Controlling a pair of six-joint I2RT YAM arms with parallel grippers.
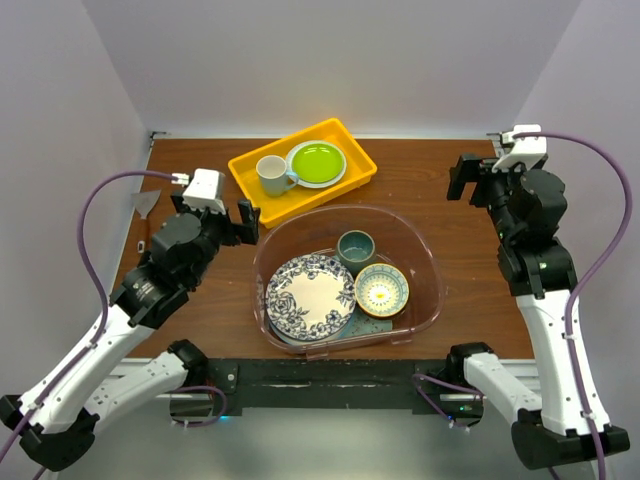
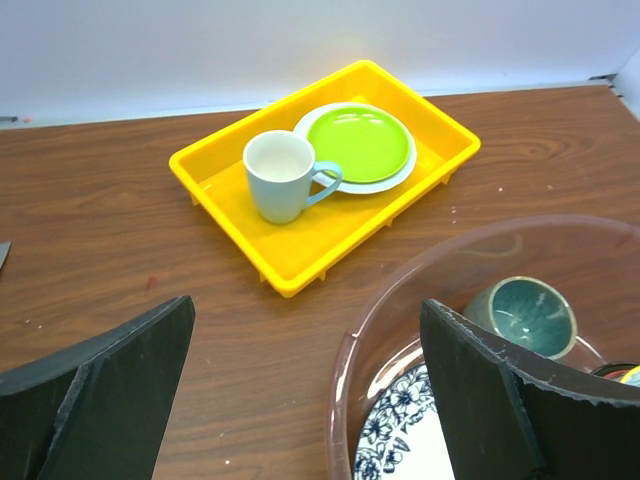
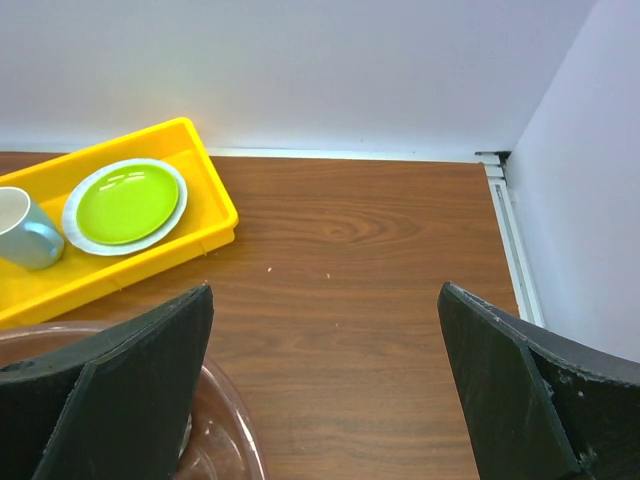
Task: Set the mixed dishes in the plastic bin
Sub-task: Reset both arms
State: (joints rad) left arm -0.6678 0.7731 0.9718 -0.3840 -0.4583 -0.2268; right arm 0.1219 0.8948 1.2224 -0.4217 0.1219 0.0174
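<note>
Squarely at the near middle of the brown wood-grain table (image 1: 440, 190) sits the plastic bin (image 1: 432, 262), a rounded, clear, faintly pink tub. Inside it lie a blue-floral plate (image 1: 311, 295), a glazed dark teal cup (image 1: 356, 247) standing upright, and a small round bowl (image 1: 381, 289) with a yellow-patterned inside (something mint-green shows beneath it). Behind, a yellow rectangular tray (image 1: 250, 185) holds a pale blue mug (image 1: 271, 174) and a glossy lime-green plate (image 1: 316, 163). Both the left gripper (image 2: 305, 320) and the right gripper (image 3: 325, 310) hang empty, black jaws spread wide.
</note>
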